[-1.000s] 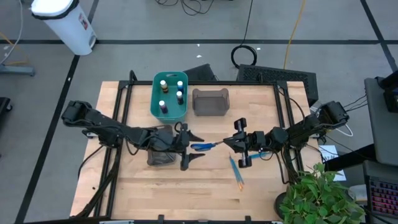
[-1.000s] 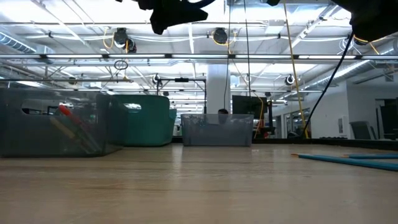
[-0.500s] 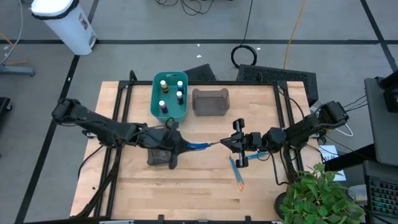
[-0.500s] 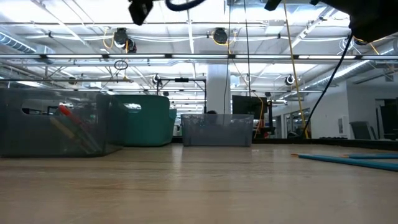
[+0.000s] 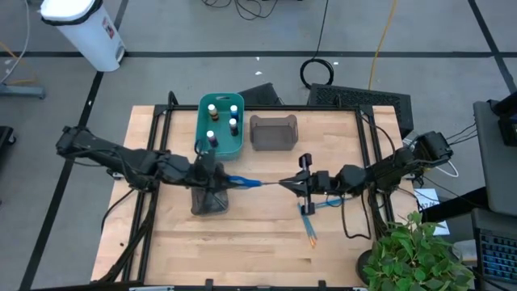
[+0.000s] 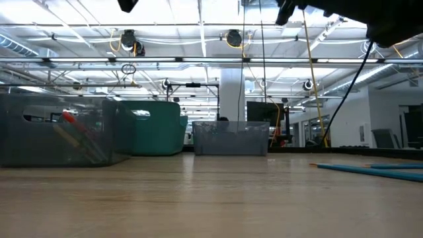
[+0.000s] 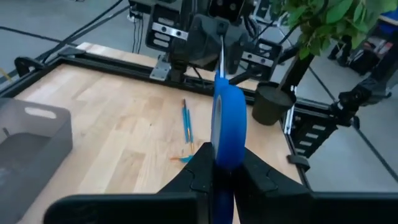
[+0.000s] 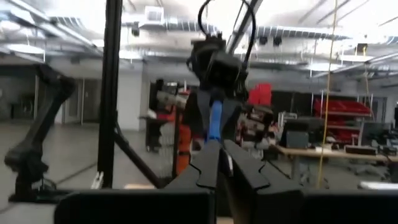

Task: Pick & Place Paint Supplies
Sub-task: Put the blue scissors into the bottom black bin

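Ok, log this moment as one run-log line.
left gripper: shut on blue-handled scissors | right gripper: shut on their blade tip | scissors: mid-air handover | brushes: on table

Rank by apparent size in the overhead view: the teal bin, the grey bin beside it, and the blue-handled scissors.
1. teal bin
2. grey bin, somewhat smaller
3. blue-handled scissors, clearly smallest, though partly hidden by the two grippers
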Controlling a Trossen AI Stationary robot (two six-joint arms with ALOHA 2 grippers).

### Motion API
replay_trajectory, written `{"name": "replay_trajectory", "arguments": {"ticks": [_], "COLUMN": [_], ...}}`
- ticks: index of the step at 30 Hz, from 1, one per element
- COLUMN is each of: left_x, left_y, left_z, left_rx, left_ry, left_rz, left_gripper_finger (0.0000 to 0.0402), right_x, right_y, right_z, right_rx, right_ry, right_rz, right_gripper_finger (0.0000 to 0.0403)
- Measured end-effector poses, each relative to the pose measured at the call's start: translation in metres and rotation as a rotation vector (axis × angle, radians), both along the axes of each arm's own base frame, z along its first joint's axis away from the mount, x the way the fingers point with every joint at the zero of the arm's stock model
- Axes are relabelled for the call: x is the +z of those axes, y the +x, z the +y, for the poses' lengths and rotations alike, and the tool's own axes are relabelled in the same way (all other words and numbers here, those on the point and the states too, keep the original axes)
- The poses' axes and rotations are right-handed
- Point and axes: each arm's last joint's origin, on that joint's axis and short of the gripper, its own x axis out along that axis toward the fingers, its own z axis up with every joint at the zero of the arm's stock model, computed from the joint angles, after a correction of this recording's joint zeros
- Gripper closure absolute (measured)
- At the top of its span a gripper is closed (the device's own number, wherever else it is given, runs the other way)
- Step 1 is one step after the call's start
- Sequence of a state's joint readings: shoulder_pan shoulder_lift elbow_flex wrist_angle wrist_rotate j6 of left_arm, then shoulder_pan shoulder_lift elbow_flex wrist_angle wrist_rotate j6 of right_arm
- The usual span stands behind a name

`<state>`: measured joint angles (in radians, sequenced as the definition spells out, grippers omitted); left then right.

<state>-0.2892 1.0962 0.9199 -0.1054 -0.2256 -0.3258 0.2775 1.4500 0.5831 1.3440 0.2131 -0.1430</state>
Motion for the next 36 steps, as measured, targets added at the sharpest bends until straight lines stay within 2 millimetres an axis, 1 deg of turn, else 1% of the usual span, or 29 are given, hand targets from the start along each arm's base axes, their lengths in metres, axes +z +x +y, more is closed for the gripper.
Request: {"name": "replay_trajectory", "arguments": {"ticks": [7,20,26,31,33,34,36], "left_x": [0.005,0.003,0.004,0.004,0.009,0.015,0.03], "left_y": [-0.011,-0.008,-0.007,-0.007,-0.009,-0.012,-0.02], "left_z": [0.005,0.021,0.027,0.031,0.032,0.032,0.034], "left_rx": [0.031,0.08,0.102,0.101,0.104,0.108,0.12], "left_ry": [0.004,0.005,0.001,-0.033,-0.05,-0.052,-0.063], "left_rz": [0.005,0.021,0.018,0.025,0.06,0.08,0.11], "left_gripper_finger": [0.0371,0.0371,0.0371,0.0371,0.0371,0.0371,0.0371], "right_x": [-0.012,-0.037,-0.042,-0.043,-0.043,-0.042,-0.049], "right_y": [0.007,0.013,0.013,0.013,0.014,0.013,0.012], "right_z": [-0.01,-0.026,-0.029,-0.031,-0.031,-0.031,-0.03], "right_rx": [-0.029,-0.08,-0.095,-0.095,-0.095,-0.095,-0.095], "right_ry": [-0.034,-0.04,-0.041,-0.005,0.01,0.017,0.01], "right_rz": [0.139,0.393,0.448,0.453,0.448,0.44,0.474], "right_gripper_finger": [0.0401,0.0402,0.0402,0.04,0.0395,0.0391,0.0382]}}
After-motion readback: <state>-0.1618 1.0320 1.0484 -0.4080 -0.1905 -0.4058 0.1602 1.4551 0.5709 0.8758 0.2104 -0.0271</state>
